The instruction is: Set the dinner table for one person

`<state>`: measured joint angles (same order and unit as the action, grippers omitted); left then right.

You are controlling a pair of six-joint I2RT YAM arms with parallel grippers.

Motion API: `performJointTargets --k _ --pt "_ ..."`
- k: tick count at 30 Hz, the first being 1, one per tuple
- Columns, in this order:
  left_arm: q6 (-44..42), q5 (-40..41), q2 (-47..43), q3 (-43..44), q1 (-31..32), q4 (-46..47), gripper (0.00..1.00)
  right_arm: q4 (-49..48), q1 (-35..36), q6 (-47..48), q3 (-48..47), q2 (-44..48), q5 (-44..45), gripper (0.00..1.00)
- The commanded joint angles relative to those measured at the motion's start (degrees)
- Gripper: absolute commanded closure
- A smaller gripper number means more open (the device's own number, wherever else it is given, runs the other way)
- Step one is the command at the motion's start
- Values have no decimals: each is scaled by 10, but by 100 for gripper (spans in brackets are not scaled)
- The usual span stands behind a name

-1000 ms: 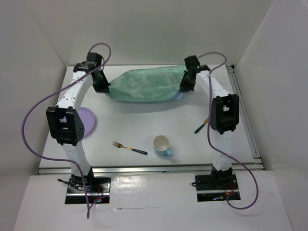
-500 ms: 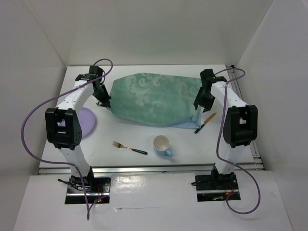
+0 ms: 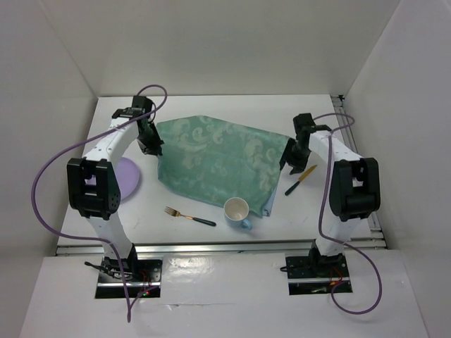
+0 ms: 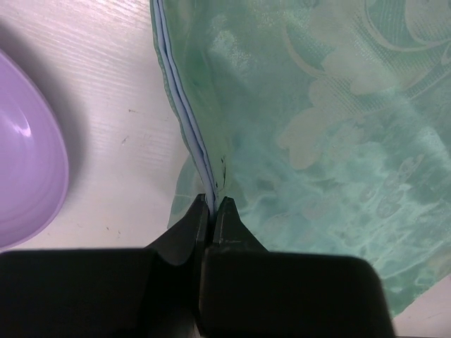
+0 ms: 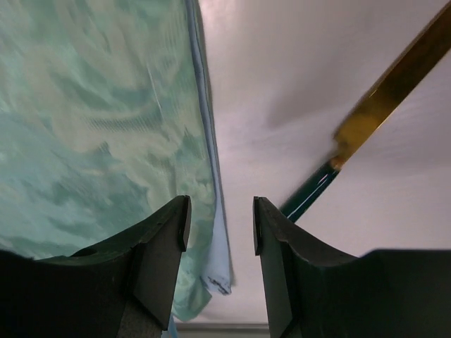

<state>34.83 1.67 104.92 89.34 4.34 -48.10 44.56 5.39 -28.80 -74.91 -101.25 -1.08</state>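
So the cloth (image 3: pixel 218 158) is lying spread across the middle of the dinner table (image 3: pixel 303 218). That's the big white surface under everything, with both arms mounted at its near edge.

The left claw (image 4: pixel 211 211) is pinching the cloth's left hem. In its wrist view you can see the pale blue lining squeezed right between the tips. Makes sense to me: holding the very edge lets it tug the sheet flat without bunching up the middle.

The right claw (image 5: pixel 220 211) is spread with nothing between its fingers. The cloth's right edge lies below the gap, closer to the left finger. My read is that this side counts as laid down.

The purple plate (image 3: pixel 128 176) sits off the cloth's left hem. The fork (image 3: pixel 189 216) and cup (image 3: pixel 237 211) are toward the front, and the knife (image 3: pixel 299 179) is just right of the cloth, near the right claw. All of them look to be off the fabric, I'd guess because the cloth goes down first and the rest gets set on top.

One catch: the cloth's near right corner comes right up to the cup. From above I honestly can't tell if they're touching. The sheet also sits a bit skewed, so any straightening pull could nudge that cup.
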Motion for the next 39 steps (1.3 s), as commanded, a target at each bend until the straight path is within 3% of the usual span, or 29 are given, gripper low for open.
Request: performJointTargets --k 1,7,15,18,23,28,32,33,35,39 --pt "-3 11 -11 -6 1 12 100 -47 24 2 54 38 -74 48" --pt "-3 11 -17 -11 1 12 100 -60 82 -35 127 61 -74 36" --pt "-3 16 -17 -11 1 12 100 -77 138 -95 256 197 -67 36" --pt "-8 16 -17 -11 1 12 100 -70 176 -115 262 243 -64 37" --pt "-8 16 -10 -6 1 12 100 -99 204 -120 248 212 -88 39" --pt "-8 16 -10 -6 1 6 100 -92 211 -133 236 141 -75 49" --pt "-8 22 -16 -11 1 6 100 -104 216 -141 236 120 -70 65" --pt "-8 22 -16 -11 1 6 100 -104 216 -141 230 120 -58 85" --pt "-8 22 -16 -11 1 6 100 -77 216 -152 200 120 -11 100" --pt "-8 22 -16 -6 1 6 100 -13 216 -152 131 133 81 100"
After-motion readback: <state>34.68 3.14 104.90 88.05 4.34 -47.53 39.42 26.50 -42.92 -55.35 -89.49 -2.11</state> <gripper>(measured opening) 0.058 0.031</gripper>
